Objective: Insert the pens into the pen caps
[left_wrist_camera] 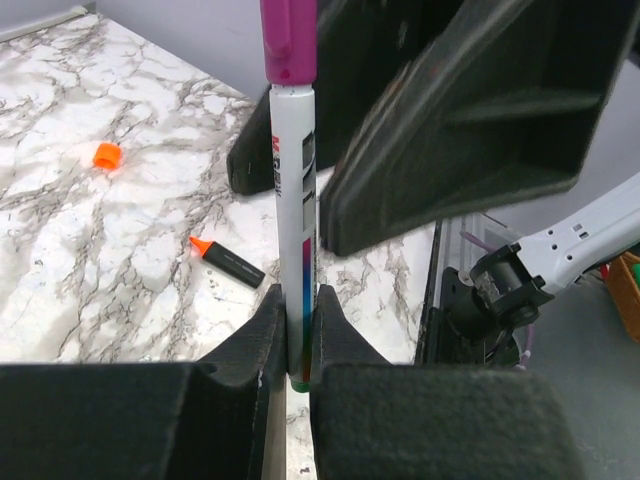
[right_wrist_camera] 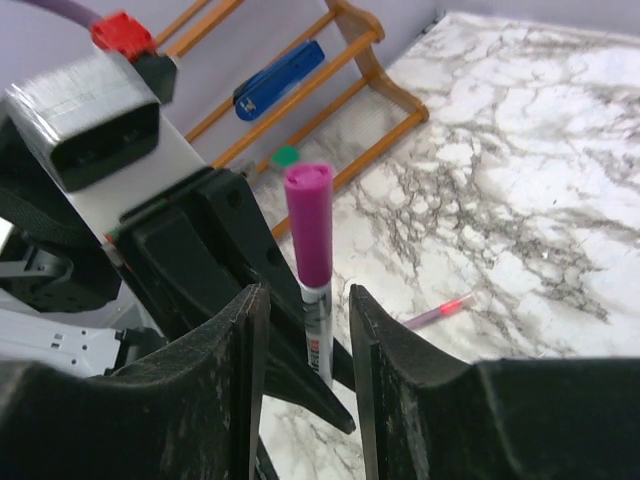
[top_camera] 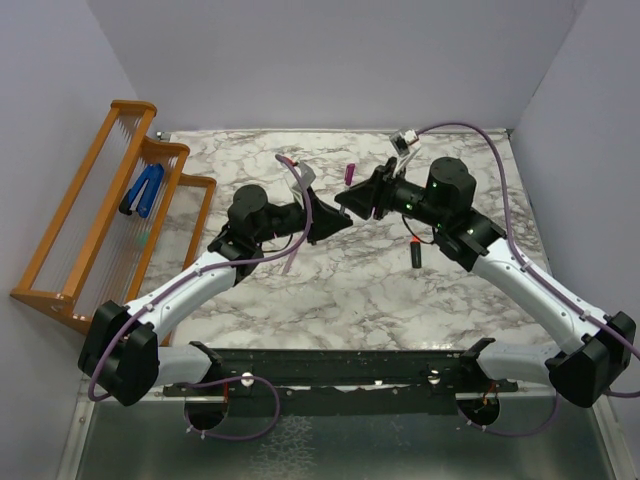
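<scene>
Left claw clamped on the lower barrel of the white pen, held off the bench, purple cap seated on its tip. Right claw stands open, one finger either side of that cap, neither touching it. I judge the pen light, stiff and slick, so mid-barrel is where I'd grip; black marker and orange cap lie apart.

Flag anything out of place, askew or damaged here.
Nothing looks spilled or broken. The black marker lies uncapped on the table, an orange cap apart from it. The white pen is clamped in the left gripper, magenta cap on.
</scene>
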